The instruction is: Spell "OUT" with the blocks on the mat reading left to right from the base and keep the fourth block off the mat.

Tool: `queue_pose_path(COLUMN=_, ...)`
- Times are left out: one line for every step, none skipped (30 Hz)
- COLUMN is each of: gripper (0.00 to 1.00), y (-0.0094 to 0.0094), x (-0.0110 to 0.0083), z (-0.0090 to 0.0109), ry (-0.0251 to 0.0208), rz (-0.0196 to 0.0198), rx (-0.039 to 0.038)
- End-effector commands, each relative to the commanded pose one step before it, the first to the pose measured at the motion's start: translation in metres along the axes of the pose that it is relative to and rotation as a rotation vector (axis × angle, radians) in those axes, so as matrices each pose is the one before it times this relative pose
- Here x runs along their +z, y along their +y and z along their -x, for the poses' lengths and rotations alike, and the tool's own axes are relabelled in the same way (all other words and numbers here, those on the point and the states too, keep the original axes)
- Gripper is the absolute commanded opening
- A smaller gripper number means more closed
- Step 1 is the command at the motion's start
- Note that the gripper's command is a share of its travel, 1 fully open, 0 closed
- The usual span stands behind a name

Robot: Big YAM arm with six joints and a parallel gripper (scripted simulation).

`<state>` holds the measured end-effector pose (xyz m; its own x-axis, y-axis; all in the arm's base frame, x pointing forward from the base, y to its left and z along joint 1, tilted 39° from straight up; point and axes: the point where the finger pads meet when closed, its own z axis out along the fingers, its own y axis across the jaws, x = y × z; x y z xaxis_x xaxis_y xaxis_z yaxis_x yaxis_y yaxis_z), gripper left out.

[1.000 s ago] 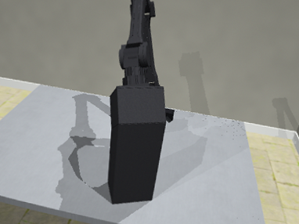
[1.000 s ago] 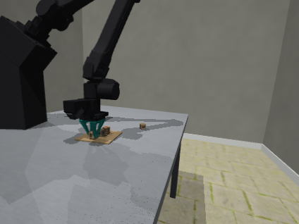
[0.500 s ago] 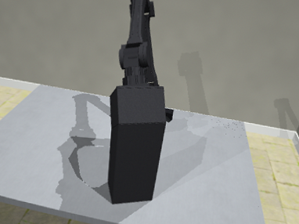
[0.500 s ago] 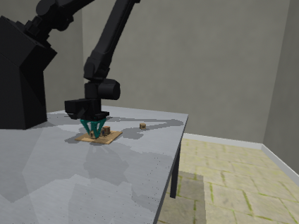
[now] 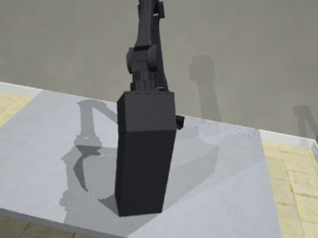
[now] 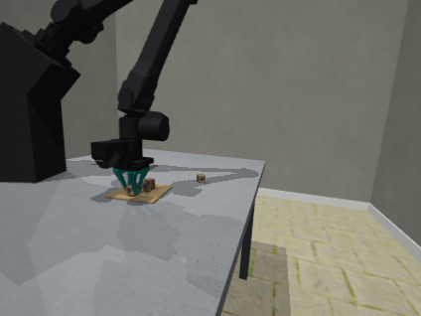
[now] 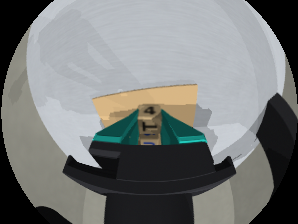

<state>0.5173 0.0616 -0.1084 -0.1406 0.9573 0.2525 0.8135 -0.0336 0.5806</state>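
Teal fingers: the pincer (image 6: 133, 191) (image 7: 149, 113) is down at the mat, closed on the block lettered T, one finger on each side.
T block (image 6: 130, 190) (image 7: 149, 119): between the fingertips, over the mat; a black T and a black 4 show on two of its faces. Whether its underside touches the mat, I cannot tell.
U block (image 6: 145, 188) (image 7: 149, 143): just beside the T block, its blue letter partly cut off by the pincer's dark body in the wrist view.
Third block (image 6: 151, 183): on the mat beside the U block, on the side away from the T block; its letter is too small to read.
Lone block (image 6: 201, 178): on the desk, off the mat and well apart from the others, a dark mark on one face, unreadable.
Mat (image 6: 151, 198) (image 7: 175, 95): tan, lying flat on the desk, partly covered by the fingers and blocks.
Desk (image 5: 235, 193) (image 6: 74, 238) (image 7: 165, 45): pale grey, crossed by shadows of the arm.
Arm (image 5: 145, 27) (image 6: 154, 60): black, reaching out from a tall dark pedestal (image 5: 145, 169) (image 6: 30, 129), which in the top view hides the mat and blocks.
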Motion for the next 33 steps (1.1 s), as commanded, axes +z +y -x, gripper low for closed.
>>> queue_pose_path(gripper=0.20, y=0.00553, x=-0.00261, z=-0.00766, ry=0.00339, rz=0.01228, rx=-0.00247)
queue_pose_path(gripper=0.20, y=0.00048, x=0.00000, z=-0.00001, ry=0.00004, rz=0.00006, rx=0.00008)
queue_pose_path(gripper=0.20, y=0.00000, x=0.00000, z=0.00000, ry=0.00000, rz=0.00000, rx=0.00000)
queue_pose_path(gripper=0.20, y=0.00000, x=0.00000, z=0.00000, ry=0.00000, rz=0.00000, rx=0.00000)
queue_pose_path(gripper=0.20, y=0.00051, x=0.00000, z=-0.00001, ry=0.00005, rz=0.00007, rx=0.00008)
queue_pose_path(gripper=0.20, y=0.00051, x=0.00000, z=-0.00001, ry=0.00004, rz=0.00006, rx=0.00008)
queue_pose_path(gripper=0.20, y=0.00048, x=0.00000, z=-0.00001, ry=0.00004, rz=0.00006, rx=0.00008)
queue_pose_path(gripper=0.20, y=0.00043, x=0.00000, z=-0.00001, ry=0.00004, rz=0.00006, rx=0.00002)
queue_pose_path(gripper=0.20, y=0.00037, x=0.00000, z=-0.00001, ry=0.00003, rz=0.00005, rx=0.00001)
queue_pose_path(gripper=0.20, y=0.00029, x=0.00000, z=-0.00001, ry=0.00003, rz=0.00004, rx=0.00004)
queue_pose_path(gripper=0.20, y=0.00020, x=0.00000, z=-0.00001, ry=0.00002, rz=0.00002, rx=0.00003)
queue_pose_path(gripper=0.20, y=0.00012, x=0.00000, z=0.00000, ry=0.00001, rz=0.00002, rx=-0.00003)
queue_pose_path(gripper=0.20, y=0.00005, x=0.00000, z=0.00000, ry=0.00000, rz=0.00001, rx=-0.00002)
queue_pose_path(gripper=0.20, y=-0.00085, x=-0.00015, z=0.00002, ry=-0.00010, rz=-0.00136, rx=0.00030)
queue_pose_path(gripper=0.20, y=-0.00099, x=-0.00017, z=0.00002, ry=-0.00011, rz=-0.00156, rx=0.00041)
queue_pose_path(gripper=0.20, y=-0.00075, x=-0.00007, z=0.00003, ry=-0.00009, rz=-0.00121, rx=0.00033)
queue_pose_path(gripper=0.20, y=-0.00027, x=0.00002, z=0.00003, ry=-0.00003, rz=-0.00047, rx=0.00013)
queue_pose_path(gripper=0.20, y=0.00000, x=0.00000, z=0.00000, ry=0.00000, rz=0.00000, rx=0.00000)
queue_pose_path(gripper=0.20, y=0.00000, x=0.00000, z=0.00000, ry=0.00000, rz=0.00001, rx=0.00000)
queue_pose_path(gripper=0.20, y=0.00000, x=0.00000, z=0.00000, ry=0.00000, rz=0.00000, rx=0.00000)
queue_pose_path(gripper=0.20, y=0.00000, x=0.00000, z=0.00000, ry=0.00000, rz=0.00000, rx=0.00000)
queue_pose_path(gripper=0.20, y=-0.00003, x=0.00000, z=0.00000, ry=0.00000, rz=-0.00004, rx=0.00001)
queue_pose_path(gripper=0.20, y=0.00000, x=0.00000, z=0.00000, ry=0.00000, rz=0.00000, rx=0.00000)
queue_pose_path(gripper=0.20, y=0.00000, x=0.00000, z=0.00000, ry=0.00000, rz=0.00000, rx=0.00000)
queue_pose_path(gripper=0.20, y=0.00000, x=0.00000, z=0.00000, ry=0.00000, rz=-0.00001, rx=0.00000)
queue_pose_path(gripper=0.20, y=-0.00001, x=0.00002, z=0.00000, ry=0.00000, rz=-0.00001, rx=0.00001)
queue_pose_path(gripper=0.20, y=-0.00005, x=0.00011, z=0.00003, ry=-0.00001, rz=-0.00009, rx=0.00006)
queue_pose_path(gripper=0.20, y=-0.00012, x=0.00027, z=0.00007, ry=-0.00003, rz=-0.00023, rx=0.00015)
queue_pose_path(gripper=0.20, y=-0.00021, x=0.00047, z=0.00013, ry=-0.00006, rz=-0.00041, rx=0.00026)
queue_pose_path(gripper=0.20, y=-0.00031, x=0.00070, z=0.00019, ry=-0.00009, rz=-0.00061, rx=0.00033)
queue_pose_path(gripper=0.20, y=-0.00042, x=0.00095, z=0.00026, ry=-0.00012, rz=-0.00082, rx=0.00029)
queue_pose_path(gripper=0.20, y=-0.00053, x=0.00118, z=0.00033, ry=-0.00015, rz=-0.00102, rx=0.00038)
queue_pose_path(gripper=0.20, y=-0.00150, x=0.00125, z=0.00041, ry=-0.00028, rz=-0.00258, rx=0.00073)
